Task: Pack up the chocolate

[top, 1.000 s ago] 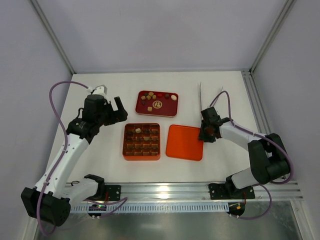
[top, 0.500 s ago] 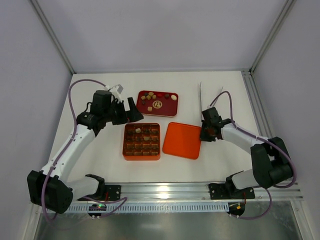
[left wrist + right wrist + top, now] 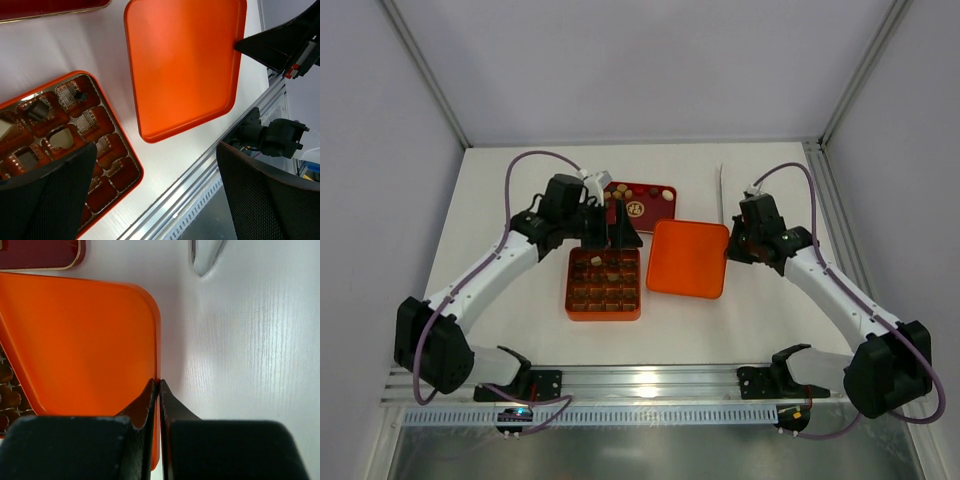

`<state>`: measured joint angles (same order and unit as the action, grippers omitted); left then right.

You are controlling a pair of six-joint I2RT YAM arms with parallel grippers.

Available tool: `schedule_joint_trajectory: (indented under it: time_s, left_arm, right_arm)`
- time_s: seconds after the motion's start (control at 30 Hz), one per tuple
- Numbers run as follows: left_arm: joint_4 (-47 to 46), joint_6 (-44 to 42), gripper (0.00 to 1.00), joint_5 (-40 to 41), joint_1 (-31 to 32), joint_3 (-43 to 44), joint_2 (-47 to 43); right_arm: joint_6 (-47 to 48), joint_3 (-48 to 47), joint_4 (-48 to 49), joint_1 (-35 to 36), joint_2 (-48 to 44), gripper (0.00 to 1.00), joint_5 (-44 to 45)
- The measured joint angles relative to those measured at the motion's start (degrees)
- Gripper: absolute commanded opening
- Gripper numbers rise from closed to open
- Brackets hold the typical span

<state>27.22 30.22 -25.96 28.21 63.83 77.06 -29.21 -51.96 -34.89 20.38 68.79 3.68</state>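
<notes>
The left gripper (image 3: 609, 233) hangs released over the gap between the orange square gridded box (image 3: 569, 300) and the dark red rectangular tray (image 3: 656, 211). Small brown, tan and cream chocolate pieces (image 3: 596, 261) lie in both. Further right, the flat orange square lid (image 3: 688, 258) is just beside the box, its right rim pinched by the clenched right gripper (image 3: 159, 388), and a white utensil (image 3: 204, 255) lies beyond it.

Right end effector (image 3: 159, 384) clamped on rim of orange lid (image 3: 80, 340); dark red tray (image 3: 40, 252) beyond.
</notes>
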Motion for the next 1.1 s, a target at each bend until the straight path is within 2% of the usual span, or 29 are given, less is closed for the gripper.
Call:
schedule_joint_trajectory:
  time_s: [0.43,0.63,0.73,1.03,1.07,1.1]
  left_arm:
    - [-6.99,2.86,0.99,-4.33,1.92,1.77,10.62]
    - [-11.34,6.08,0.95,-6.91,2.05,1.79,14.62]
    - [-13.92,8.0,0.9,-8.55,2.6,1.97,16.41]
    - [-25.38,17.25,0.4,-14.25,3.41,1.99,18.47]
    - [-26.73,18.08,0.3,-14.8,3.41,1.97,18.47]
    - [-27.85,19.12,0.25,-15.21,3.41,1.95,18.47]
  right_arm:
    - [0.7,-4.24,-4.87,-3.82,-2.62,0.04,-6.19]
    - [0.61,-6.58,-5.16,-4.13,-3.8,0.04,-9.42]
    - [0.59,-6.75,-5.33,-4.26,-4.0,0.04,-10.56]
    - [-0.11,-6.73,-5.35,-4.48,-4.72,0.04,-13.77]
    - [-0.22,-6.67,-5.18,-4.48,-4.81,0.04,-14.01]
    - [-0.35,-6.62,-4.96,-4.48,-4.83,0.04,-14.19]
